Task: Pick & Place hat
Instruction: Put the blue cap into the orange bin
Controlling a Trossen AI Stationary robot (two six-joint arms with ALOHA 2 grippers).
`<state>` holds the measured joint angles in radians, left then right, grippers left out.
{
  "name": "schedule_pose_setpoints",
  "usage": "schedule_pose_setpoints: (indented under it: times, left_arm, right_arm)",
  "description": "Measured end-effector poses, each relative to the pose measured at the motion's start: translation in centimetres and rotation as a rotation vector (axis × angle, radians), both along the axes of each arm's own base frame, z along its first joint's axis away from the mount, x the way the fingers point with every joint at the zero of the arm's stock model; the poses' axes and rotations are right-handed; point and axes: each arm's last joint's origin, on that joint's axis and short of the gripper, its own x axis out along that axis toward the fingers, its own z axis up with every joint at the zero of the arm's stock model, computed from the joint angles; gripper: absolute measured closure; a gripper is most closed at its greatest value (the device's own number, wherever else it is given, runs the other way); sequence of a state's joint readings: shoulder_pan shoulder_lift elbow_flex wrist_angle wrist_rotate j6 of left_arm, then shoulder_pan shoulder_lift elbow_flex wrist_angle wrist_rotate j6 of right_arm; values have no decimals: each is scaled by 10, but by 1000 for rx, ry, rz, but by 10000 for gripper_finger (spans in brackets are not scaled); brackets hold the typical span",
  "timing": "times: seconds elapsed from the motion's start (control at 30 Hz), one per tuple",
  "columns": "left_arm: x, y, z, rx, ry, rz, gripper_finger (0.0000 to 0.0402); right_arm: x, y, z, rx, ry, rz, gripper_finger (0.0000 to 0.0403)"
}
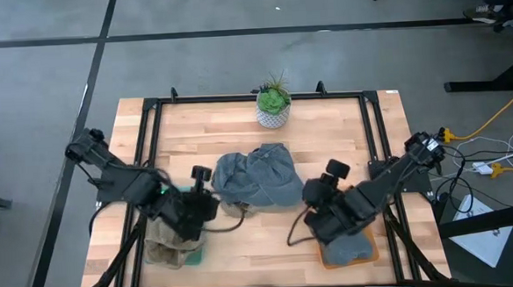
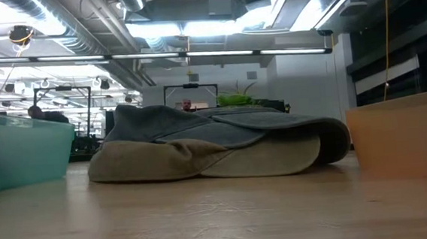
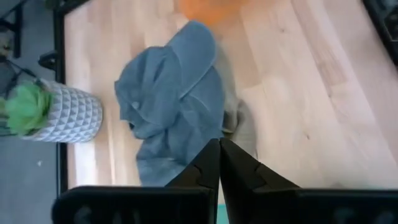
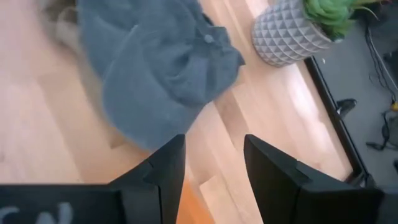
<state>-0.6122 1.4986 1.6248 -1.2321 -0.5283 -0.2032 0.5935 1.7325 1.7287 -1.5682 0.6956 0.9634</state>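
Observation:
A heap of grey-blue hats lies mid-table, resting on tan cloth that touches the wood. My left gripper hovers shut just left of the heap, above the teal tray; its closed fingertips point at the heap. My right gripper hovers open right of the heap, above the orange tray. Nothing is between its fingers, and the hats lie ahead of them.
A tan hat lies in the teal tray, and a grey one in the orange tray. A potted plant stands at the far edge. A black frame runs round the tabletop. Bare wood lies near the front edge.

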Motion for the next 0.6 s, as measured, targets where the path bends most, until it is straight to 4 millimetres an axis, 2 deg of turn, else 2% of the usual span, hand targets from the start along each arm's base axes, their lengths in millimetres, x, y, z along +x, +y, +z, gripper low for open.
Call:
schedule_pose_setpoints:
  times: [0.17,0.33,0.47,0.6]
  left_arm:
    - [24,14,-24,-109,43,-60,399]
    - [51,39,-49,-183,18,-147,396]
    - [71,67,-46,-187,-98,-162,399]
    - [84,103,-31,-127,-225,-130,398]
  right_arm:
    - [-14,21,-5,-41,-17,72,240]
    - [-34,32,-25,-91,-62,53,240]
    - [-55,34,-52,-96,-82,2,240]
    - [-76,33,-71,-82,-105,-8,240]
